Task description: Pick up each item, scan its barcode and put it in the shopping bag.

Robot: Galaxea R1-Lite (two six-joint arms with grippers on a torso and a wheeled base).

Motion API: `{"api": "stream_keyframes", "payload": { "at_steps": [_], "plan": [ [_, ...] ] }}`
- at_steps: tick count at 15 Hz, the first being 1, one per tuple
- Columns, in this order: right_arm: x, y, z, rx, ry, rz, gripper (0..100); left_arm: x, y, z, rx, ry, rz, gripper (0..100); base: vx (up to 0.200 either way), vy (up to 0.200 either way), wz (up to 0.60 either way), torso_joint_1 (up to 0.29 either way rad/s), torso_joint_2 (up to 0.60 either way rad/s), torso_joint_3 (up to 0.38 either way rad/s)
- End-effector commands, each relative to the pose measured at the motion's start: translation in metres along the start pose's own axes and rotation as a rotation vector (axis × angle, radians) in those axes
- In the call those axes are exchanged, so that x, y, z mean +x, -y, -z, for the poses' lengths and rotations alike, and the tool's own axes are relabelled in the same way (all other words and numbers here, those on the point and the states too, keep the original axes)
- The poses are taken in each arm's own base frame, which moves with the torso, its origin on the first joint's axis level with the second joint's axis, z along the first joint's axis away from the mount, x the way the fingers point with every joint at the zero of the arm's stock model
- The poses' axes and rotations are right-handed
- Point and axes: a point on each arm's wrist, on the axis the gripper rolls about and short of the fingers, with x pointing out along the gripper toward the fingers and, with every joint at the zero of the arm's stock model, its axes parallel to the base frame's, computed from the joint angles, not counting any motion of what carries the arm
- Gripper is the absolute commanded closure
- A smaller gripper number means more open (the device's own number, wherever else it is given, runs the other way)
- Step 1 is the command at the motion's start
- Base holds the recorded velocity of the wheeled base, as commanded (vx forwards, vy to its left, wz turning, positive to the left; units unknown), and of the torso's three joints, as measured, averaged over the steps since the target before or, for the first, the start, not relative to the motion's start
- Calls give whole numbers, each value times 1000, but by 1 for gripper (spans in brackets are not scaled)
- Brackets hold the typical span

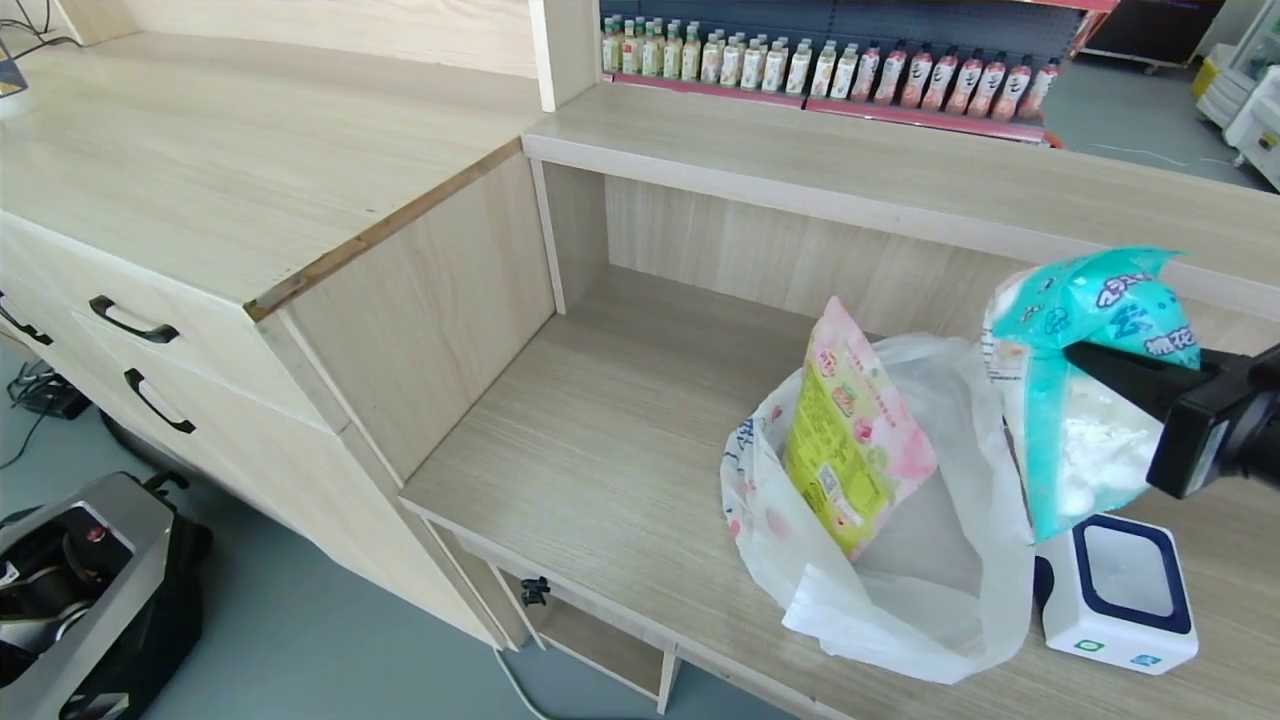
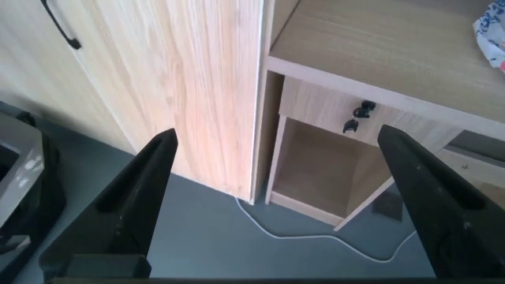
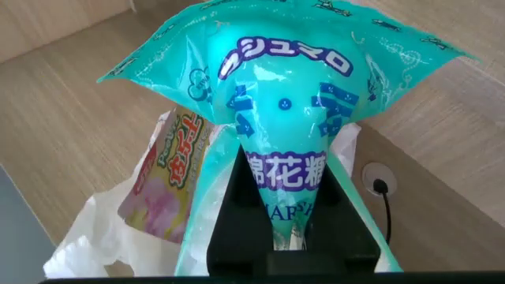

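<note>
The worktop (image 1: 620, 440) is a low wooden shelf. The shopping bag (image 1: 930, 600) lies on its right part with the mouth open upward. The teal packet (image 1: 1085, 300) hangs in the air just right of the bag and above the scanner (image 1: 1120, 590), a small white box with a blue-rimmed window that sits at the near right, touching the bag's edge. The right hand (image 1: 1085, 358) is clamped on the packet's middle, with its black fingers pinching the soft film. The step in hand looks like carrying the packet to the bag to release it there. No barcode can be made out on the teal packet. From here the move to the bag is short and leftward. The packet is best carried over the raised rim and lowered into the open mouth, not pushed against the thin plastic, which would probably crumple or slide. The bag already holds one item, a yellow and pink packet (image 1: 850, 440), which stands tilted in the left part and leaves room to the right of it. The left hand (image 2: 278, 132) hangs low by the cupboard on the left with its fingers spread wide and nothing between them.
</note>
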Motion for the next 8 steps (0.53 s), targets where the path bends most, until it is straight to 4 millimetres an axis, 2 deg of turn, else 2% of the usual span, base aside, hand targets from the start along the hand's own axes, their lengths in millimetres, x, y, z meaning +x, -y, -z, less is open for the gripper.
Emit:
{"api": "stream_keyframes", "payload": {
  "at_steps": [1, 5, 8],
  "plan": [
    [28, -4, 17, 20, -45, 11, 100, 0, 0, 0, 0, 0, 0, 0, 0, 0, 0, 0, 0, 0],
    [77, -5, 48, 81, -21, 66, 100, 0, 0, 0, 0, 0, 0, 0, 0, 0, 0, 0, 0, 0],
    [101, -11, 67, 131, 20, 76, 100, 0, 0, 0, 0, 0, 0, 0, 0, 0, 0, 0, 0, 0]
  ]
}}
